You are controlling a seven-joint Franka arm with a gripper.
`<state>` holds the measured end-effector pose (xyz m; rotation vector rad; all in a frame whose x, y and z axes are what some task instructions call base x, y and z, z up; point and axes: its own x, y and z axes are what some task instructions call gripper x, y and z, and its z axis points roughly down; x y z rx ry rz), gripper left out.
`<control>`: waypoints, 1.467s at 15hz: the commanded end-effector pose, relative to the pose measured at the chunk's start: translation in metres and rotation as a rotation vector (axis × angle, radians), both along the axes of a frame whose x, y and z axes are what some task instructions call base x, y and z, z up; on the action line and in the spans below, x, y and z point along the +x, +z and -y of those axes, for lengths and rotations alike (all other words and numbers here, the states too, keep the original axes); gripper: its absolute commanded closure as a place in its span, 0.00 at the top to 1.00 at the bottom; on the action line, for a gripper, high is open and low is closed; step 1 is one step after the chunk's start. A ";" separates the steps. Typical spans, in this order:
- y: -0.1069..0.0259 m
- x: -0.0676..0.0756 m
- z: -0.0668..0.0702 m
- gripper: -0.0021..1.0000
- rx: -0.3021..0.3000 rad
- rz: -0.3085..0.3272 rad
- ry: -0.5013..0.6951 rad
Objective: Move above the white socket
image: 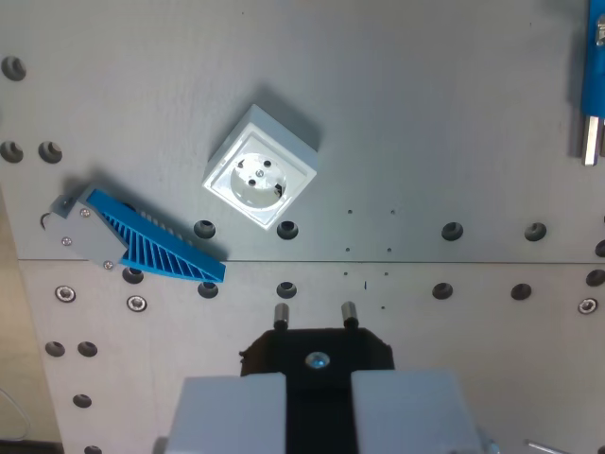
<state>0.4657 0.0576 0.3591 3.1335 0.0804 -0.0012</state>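
At the wrist view's left, a blue ribbed plastic wedge on a grey bracket (142, 241) lies flat on the grey perforated metal worktop (454, 123), its thin end pointing toward the lower middle of the picture. A row of round holes and bolt heads runs across the worktop beside and below it.

Just right of the wedge, and apart from it, sits the white square plastic socket (260, 180), turned so that its corners point up, down and sideways. Its round recessed face with two pin holes looks straight up at the camera. It lies left of the picture's centre and in the upper half.

Below the socket, at the bottom middle of the frame, is the end effector (315, 312): two pale grey blocks with a black piece between them, from which two short metal pins (348, 314) stick out toward the socket, side by side with a gap between. It grips the black piece, a two-pin plug. It is well short of the socket, not over it.

At the far right edge, near the top, a blue object with a metal tip (591, 95) is partly cut off by the frame.
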 end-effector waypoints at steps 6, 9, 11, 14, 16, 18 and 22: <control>0.000 0.000 0.000 0.00 0.000 0.000 0.008; -0.002 -0.001 0.000 0.00 0.000 0.001 0.026; -0.005 -0.001 0.000 0.00 0.000 0.006 0.046; -0.010 -0.003 -0.001 0.00 0.002 0.021 0.081; -0.014 -0.004 -0.001 0.00 0.003 0.034 0.104; -0.019 -0.006 -0.002 0.00 0.004 0.047 0.132; -0.035 -0.009 -0.003 0.00 0.003 0.067 0.199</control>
